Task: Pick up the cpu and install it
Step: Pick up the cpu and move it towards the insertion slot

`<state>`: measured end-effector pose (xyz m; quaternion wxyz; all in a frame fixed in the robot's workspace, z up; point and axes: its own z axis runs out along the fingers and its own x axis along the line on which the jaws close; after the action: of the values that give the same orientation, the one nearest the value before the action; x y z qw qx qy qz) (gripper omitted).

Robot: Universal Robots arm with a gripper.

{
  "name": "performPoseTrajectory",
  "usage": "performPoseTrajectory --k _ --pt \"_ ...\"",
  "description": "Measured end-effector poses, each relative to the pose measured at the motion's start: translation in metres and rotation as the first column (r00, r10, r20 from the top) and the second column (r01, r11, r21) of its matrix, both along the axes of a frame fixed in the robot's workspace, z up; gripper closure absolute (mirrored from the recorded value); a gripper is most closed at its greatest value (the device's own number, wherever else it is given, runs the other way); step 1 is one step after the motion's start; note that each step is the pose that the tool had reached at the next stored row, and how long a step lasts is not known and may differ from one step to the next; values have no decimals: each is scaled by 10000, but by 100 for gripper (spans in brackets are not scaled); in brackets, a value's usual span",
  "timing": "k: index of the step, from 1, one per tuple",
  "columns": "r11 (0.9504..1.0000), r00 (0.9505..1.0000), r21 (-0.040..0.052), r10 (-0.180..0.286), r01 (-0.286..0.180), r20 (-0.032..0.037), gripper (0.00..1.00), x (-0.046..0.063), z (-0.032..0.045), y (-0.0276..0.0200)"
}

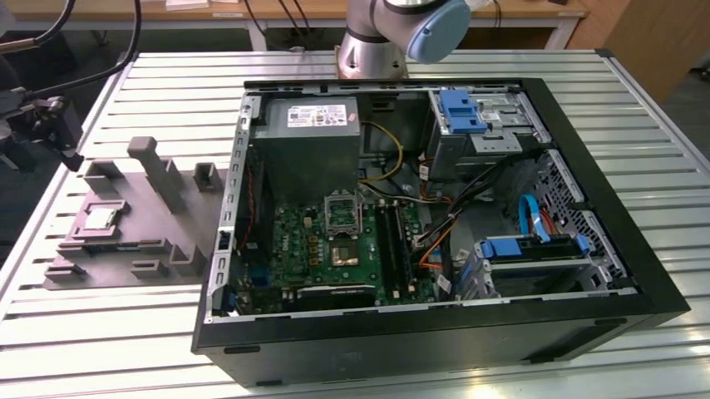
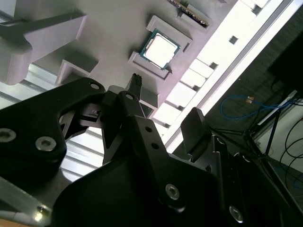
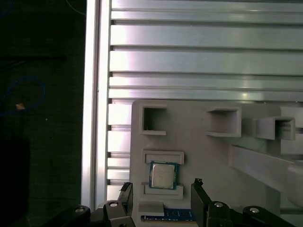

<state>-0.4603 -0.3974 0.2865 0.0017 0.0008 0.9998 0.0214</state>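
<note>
The cpu (image 3: 163, 175), a small square chip with a pale metal top, lies flat in a recess of the grey holder block (image 3: 199, 151). In the second wrist view the cpu (image 2: 161, 49) sits beyond the two black fingers (image 2: 135, 82). My gripper (image 3: 162, 184) hovers short of the chip, part open, with nothing between the fingers. In the exterior view the gripper (image 1: 61, 141) hangs at the far left, off beyond the block's outer edge, and the cpu (image 1: 100, 218) shows as a light square. The socket (image 1: 342, 249) lies on the green board inside the open computer case.
The black computer case (image 1: 621, 274) lies open on the slatted metal table (image 1: 133, 332), to the exterior view's right of the holder block. Tall grey posts (image 1: 150, 166) rise from the block. A memory stick (image 3: 168, 217) lies beside the chip. The table's edge (image 3: 90, 118) runs close by.
</note>
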Motion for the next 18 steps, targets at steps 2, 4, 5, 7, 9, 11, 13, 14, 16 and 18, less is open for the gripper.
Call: performPoseTrajectory --k 2,4,5,7,9,11,13,14,16,18 --pt "10000 10000 0 0 0 1 40 1 -37 0" --pt "10000 10000 -1 -2 2 -1 40 5 -73 -3" --pt "10000 10000 -1 -7 7 -1 40 6 -91 -8" --pt "10000 10000 -2 -17 17 -2 40 5 -126 -32" --pt "10000 10000 -1 -33 33 9 40 5 -163 -60" --pt "10000 10000 1 -87 87 16 40 9 -201 -67" --pt "9999 9999 -2 -119 119 13 40 31 -232 -68" --pt "9999 9999 -1 -126 126 13 40 42 -245 -68" --pt "9999 9999 -1 -135 135 14 40 52 -261 -67" --pt "9999 9999 4 -136 136 14 40 52 -286 -67"
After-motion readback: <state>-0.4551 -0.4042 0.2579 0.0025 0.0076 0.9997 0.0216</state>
